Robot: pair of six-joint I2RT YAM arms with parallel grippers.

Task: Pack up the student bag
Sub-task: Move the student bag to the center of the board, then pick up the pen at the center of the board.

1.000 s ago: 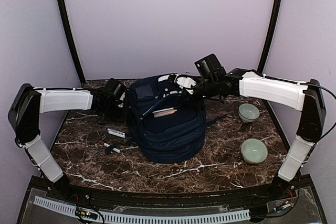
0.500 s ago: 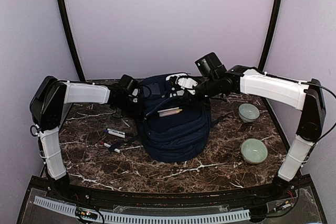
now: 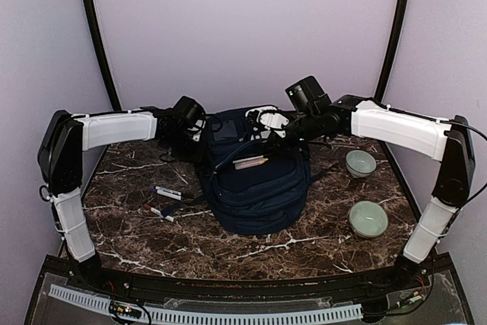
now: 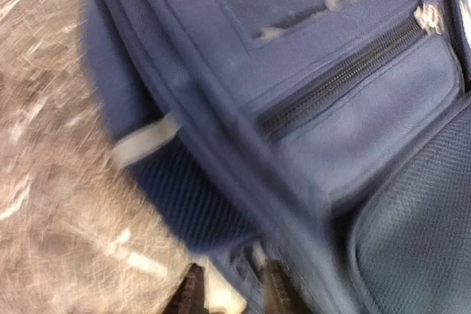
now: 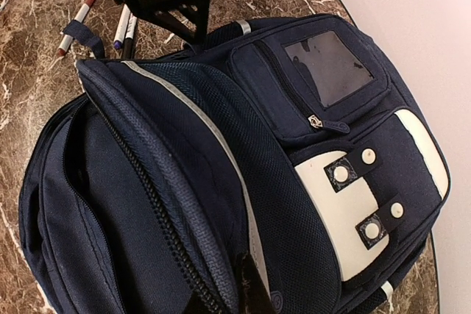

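**Top external: bag (image 3: 255, 188) at the back of the table (image 3: 304, 256), its flap pinched by the right gripper (image 3: 278, 133)**

The bag lay mid-table towards the rear, between the two arms, with its main compartment unzipped. It looked soft and limp. The fabric would likely sag, the mouth would probably close once let go, and the whole thing might slide on the polished table. The stitched zip edge of the flap or a strap seemed the surest hold, and the mesh panels the poorest.

The right wrist view showed what the overhead did not: the right gripper was clenched on the lifted flap's edge, the dark interior gaped beside it, and the white buckle patch and window pocket lay further along the bag's front.

The left wrist view was blurred. It was filled with a zipped pocket, mesh and a little table. The left gripper (image 4: 232, 292) was right against the bag's side, but it was not closed on anything.

Only the overhead showed the two bowls (image 3: 361, 162) to the right. Markers (image 3: 167, 193) lay on the table left of the bag.
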